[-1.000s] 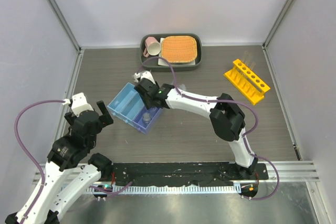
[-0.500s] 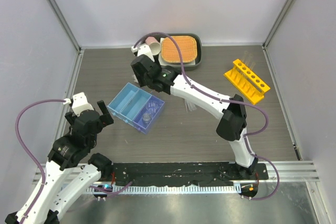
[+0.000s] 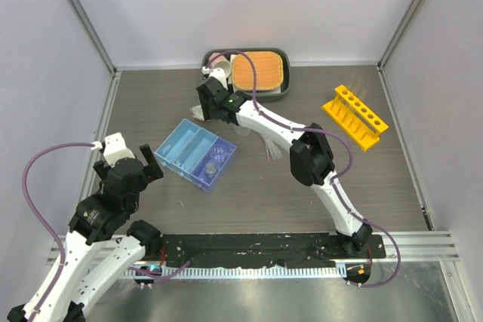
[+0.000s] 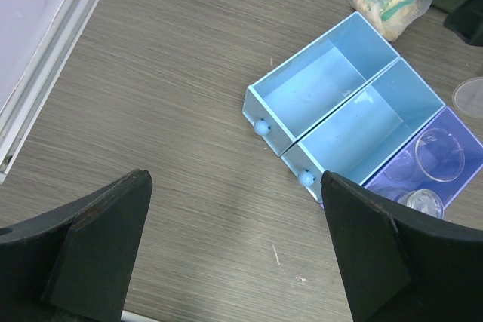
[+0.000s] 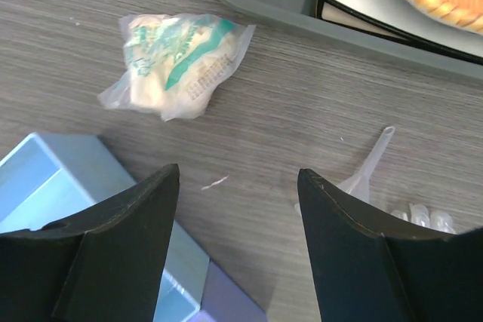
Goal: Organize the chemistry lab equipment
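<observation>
From above, the pink mug is partly hidden behind the right arm's wrist, and the clear pipettes are only faint streaks on the table. The right arm stretches far forward and to the left, its tip between the far corner of the blue tray and the dark tray bearing the orange mat. The yellow rack stands well apart on the right. The left arm is folded at the near left, aimed at the blue tray.

In the left wrist view, the left gripper is spread wide with nothing between its fingers, over bare table just short of the tray's two knobs. Two compartments are bare; the purple-tinted one holds small beakers, partly cut off. A clear round rim at the right edge may be a funnel.

In the right wrist view, the right gripper is released, with nothing between its parted fingers, above the table beside a crumpled plastic packet. Only a corner of the blue tray shows.
</observation>
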